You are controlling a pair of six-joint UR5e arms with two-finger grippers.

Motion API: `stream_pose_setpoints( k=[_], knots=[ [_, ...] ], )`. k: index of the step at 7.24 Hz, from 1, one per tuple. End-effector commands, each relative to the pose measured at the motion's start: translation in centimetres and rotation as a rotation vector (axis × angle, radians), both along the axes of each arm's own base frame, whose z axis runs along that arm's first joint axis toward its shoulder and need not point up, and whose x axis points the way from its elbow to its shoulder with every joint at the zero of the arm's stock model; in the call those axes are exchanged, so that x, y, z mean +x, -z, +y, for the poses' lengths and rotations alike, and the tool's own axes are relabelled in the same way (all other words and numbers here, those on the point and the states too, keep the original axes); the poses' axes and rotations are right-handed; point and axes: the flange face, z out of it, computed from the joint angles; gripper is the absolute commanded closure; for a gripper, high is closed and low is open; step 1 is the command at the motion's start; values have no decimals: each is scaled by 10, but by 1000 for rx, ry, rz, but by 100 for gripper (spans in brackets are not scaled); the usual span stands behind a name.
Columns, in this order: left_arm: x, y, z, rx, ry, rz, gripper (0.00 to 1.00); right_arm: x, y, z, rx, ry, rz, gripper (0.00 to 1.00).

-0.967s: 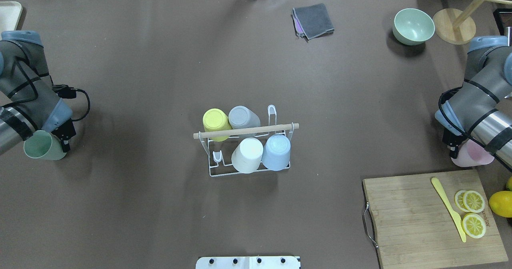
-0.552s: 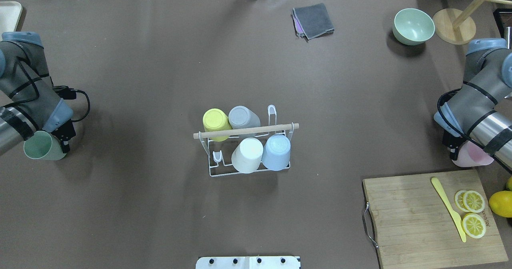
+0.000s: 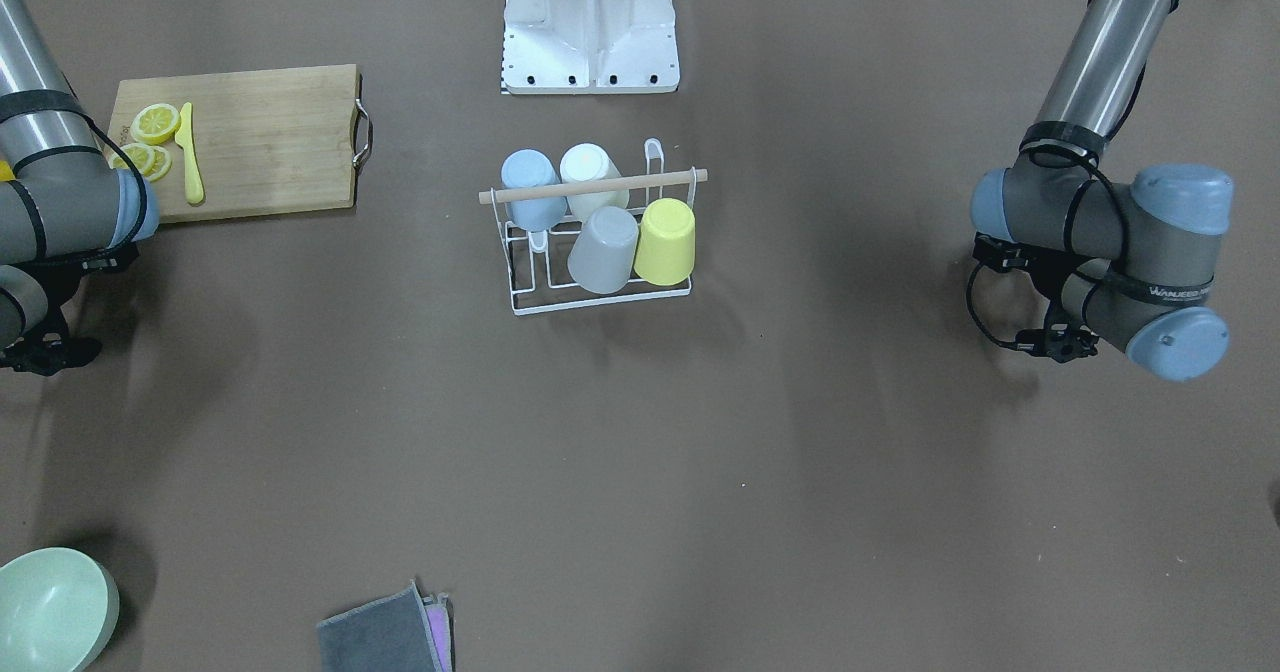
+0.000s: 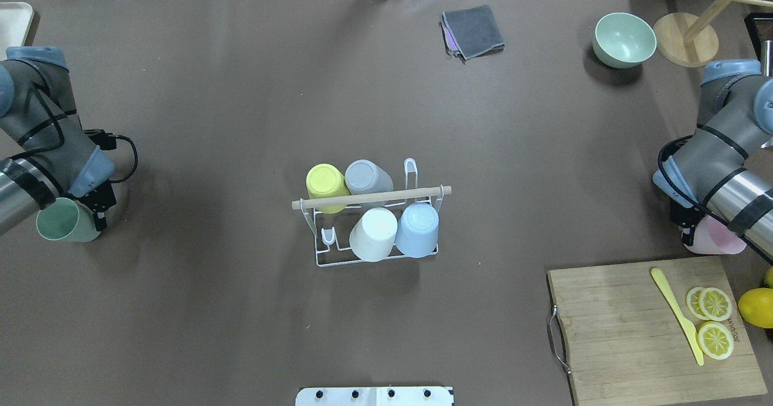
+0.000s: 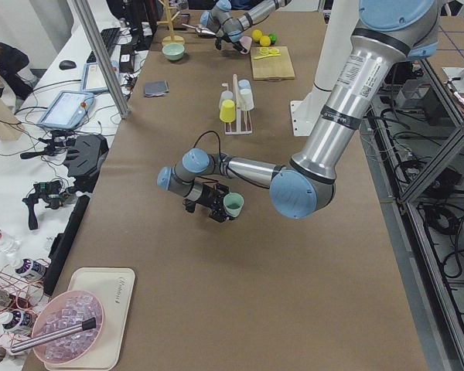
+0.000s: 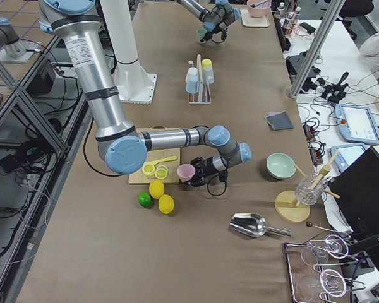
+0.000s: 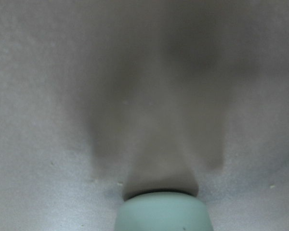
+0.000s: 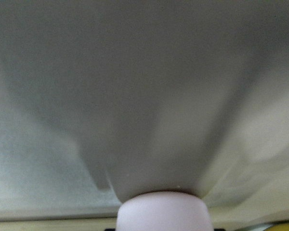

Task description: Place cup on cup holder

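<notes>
The cup holder (image 4: 326,255) is a white wire rack with a wooden rod (image 4: 371,197) across its top, at the table's middle. It holds several upturned cups: yellow (image 4: 326,182), grey (image 4: 367,176), white (image 4: 374,232) and blue (image 4: 418,228). One prong at its near left (image 4: 328,237) and one at its far right (image 4: 410,170) are bare. My left gripper (image 4: 90,219) is open around a green cup (image 4: 63,223) at the far left. My right gripper (image 4: 691,234) is shut on a pink cup (image 4: 721,240) at the far right. Each cup's base shows in its wrist view (image 7: 164,211) (image 8: 164,211).
A wooden cutting board (image 4: 622,333) with lemon slices (image 4: 715,321) and a yellow knife (image 4: 676,315) lies at the near right, just below the pink cup. A green bowl (image 4: 624,38), a wooden stand (image 4: 685,38) and a grey cloth (image 4: 474,30) are at the far side.
Both arms have shifted their elbows slightly while each cup stays almost in place in its gripper. The rack and its cups have not moved.
</notes>
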Motion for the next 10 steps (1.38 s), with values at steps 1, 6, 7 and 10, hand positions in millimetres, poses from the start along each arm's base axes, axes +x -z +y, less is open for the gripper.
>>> stream_pose_setpoints(
  k=[1,6,7,10],
  knots=[
    [9,-4,6,-16,-18,-10,2,0,2,-1,-3,-8,-12,76],
    [6,0,10,-30,-49,10,6,42,38,-31,93,-86,-107,76],
    [6,0,10,-31,-48,11,14,48,44,-37,94,-120,-130,76],
    [4,3,11,-61,-47,-11,100,66,57,-52,103,-195,-224,76]
  ],
)
